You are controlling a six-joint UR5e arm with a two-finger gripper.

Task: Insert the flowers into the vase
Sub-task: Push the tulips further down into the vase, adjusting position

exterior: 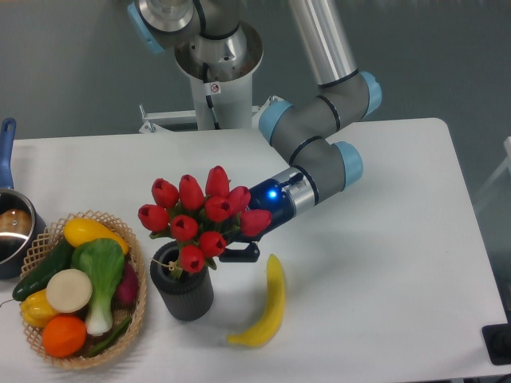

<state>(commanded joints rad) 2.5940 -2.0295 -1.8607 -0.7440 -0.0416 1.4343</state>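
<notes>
The flowers (pixel 201 214), a bunch of red tulips with green leaves, stand over the vase (pixel 183 289) with their stems reaching down into its mouth. The vase is a short dark ribbed cylinder near the table's front left. My gripper (pixel 234 249) comes in from the right, just behind the buds and above the vase's right rim. The blooms hide most of its fingers, so its hold on the stems cannot be made out. A blue light glows on the wrist.
A yellow banana (pixel 267 306) lies right of the vase. A wicker basket (pixel 139 295) of vegetables and fruit stands to the left. A pot (pixel 11 230) with a blue handle sits at the far left edge. The robot base (pixel 215 72) rises at the back.
</notes>
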